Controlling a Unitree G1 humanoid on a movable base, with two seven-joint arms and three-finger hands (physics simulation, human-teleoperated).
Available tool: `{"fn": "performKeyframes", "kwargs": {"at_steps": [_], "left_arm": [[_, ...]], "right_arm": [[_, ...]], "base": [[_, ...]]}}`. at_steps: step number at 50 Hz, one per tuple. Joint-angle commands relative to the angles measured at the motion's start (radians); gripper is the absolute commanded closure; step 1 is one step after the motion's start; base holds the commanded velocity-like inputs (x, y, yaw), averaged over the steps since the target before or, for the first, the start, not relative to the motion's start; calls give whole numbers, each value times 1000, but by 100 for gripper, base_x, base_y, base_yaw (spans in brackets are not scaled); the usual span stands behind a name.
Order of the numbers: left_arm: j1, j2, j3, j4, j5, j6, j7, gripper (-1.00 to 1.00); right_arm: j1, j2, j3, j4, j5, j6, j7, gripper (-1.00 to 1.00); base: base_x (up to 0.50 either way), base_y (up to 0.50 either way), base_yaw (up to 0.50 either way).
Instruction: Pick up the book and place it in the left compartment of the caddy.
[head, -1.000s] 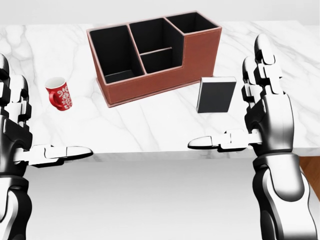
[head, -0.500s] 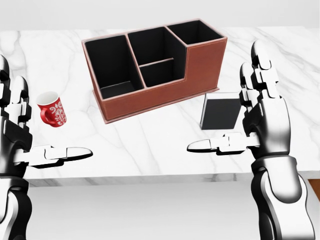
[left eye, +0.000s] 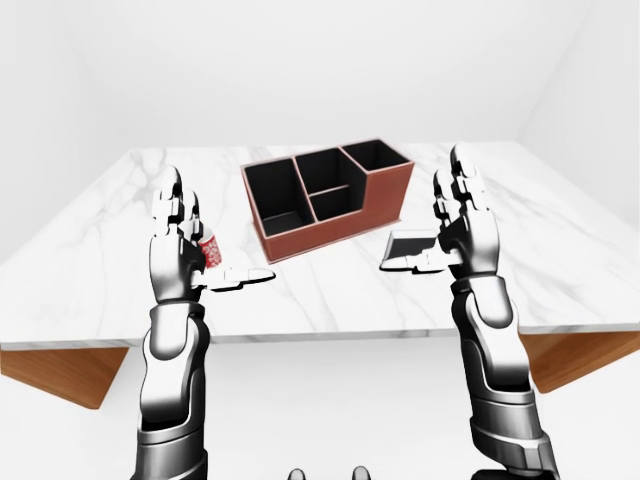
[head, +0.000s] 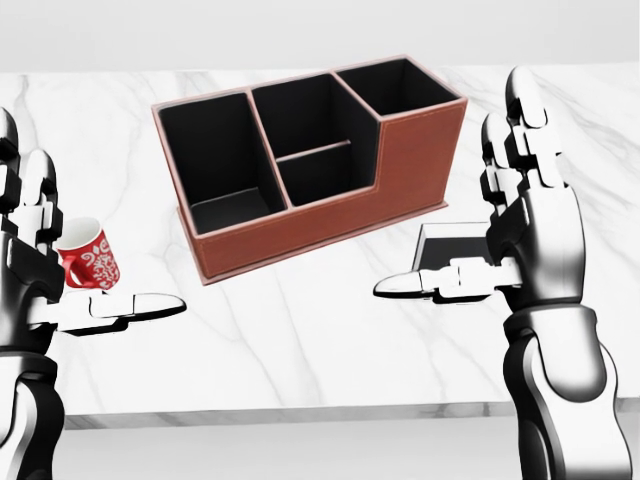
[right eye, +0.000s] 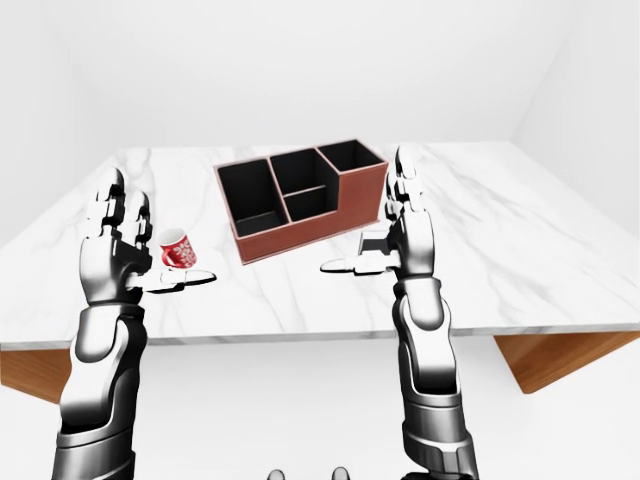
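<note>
A dark book (head: 447, 247) with a pale edge stands upright on the marble table (head: 300, 340), right of the caddy; my right hand covers its right part. The red-brown caddy (head: 405, 150) has black insides, and its left compartment (head: 215, 150) is open-topped and holds nothing. My right hand (head: 465, 200) is open, fingers up and thumb out to the left, hovering above the book's near side without touching it. My left hand (head: 100, 235) is open too, at the head view's left edge beside a red mug (head: 88, 265).
The red patterned mug stands left of the caddy, just behind my left thumb (head: 140, 303). The table's near edge (head: 300, 412) runs across the bottom of the head view. Bare marble lies between my two hands, below the caddy.
The camera has moved closer to the table, so caddy, mug and book sit lower and larger. Both hands keep the same open pose. The book is now partly behind my right hand.
</note>
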Motion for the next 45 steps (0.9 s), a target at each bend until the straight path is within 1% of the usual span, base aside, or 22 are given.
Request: {"fn": "performKeyframes", "kwargs": {"at_steps": [1, 25, 45], "left_arm": [[-3, -1, -1, -1, 2, 0, 1, -100], [7, 2, 6, -23, -1, 0, -2, -100], [13, 4, 9, -32, 2, 0, -16, -100]], "right_arm": [[-8, -1, 1, -12, 2, 0, -1, -100], [0, -7, -6, -55, 2, 0, 5, -100], [8, -5, -8, -49, -2, 0, 2, -100]], "base": [[26, 0, 0], [26, 0, 0], [26, 0, 0]]}}
